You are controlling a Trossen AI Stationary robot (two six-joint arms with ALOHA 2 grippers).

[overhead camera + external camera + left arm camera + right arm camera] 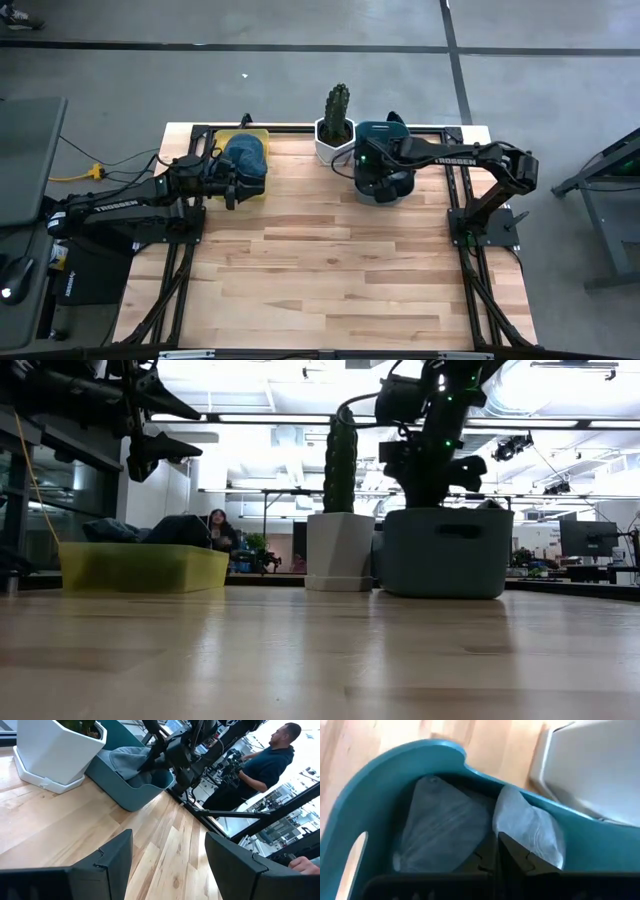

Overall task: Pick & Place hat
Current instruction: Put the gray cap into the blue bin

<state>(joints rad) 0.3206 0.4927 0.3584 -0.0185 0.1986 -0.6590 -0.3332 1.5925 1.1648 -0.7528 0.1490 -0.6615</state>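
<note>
The table (330, 270) is big, and my 2 arms sit on its left and right sides. My right gripper (496, 851) is down inside the teal bin (380, 135), next to the white pot (334, 140) w/ the cactus (337, 105). My fingers are shut with none of the gray hat (445, 827) between them. The hat lies right under my hand, still low in the bin w/ the walls all round it, so I think the next move has to be straight down. My left gripper (167, 865) hangs part open w/ nothing in it, by the yellow tray (262, 135) that has a blue hat (245, 155) in it. The right arm is much nearer the gray hat.
</note>
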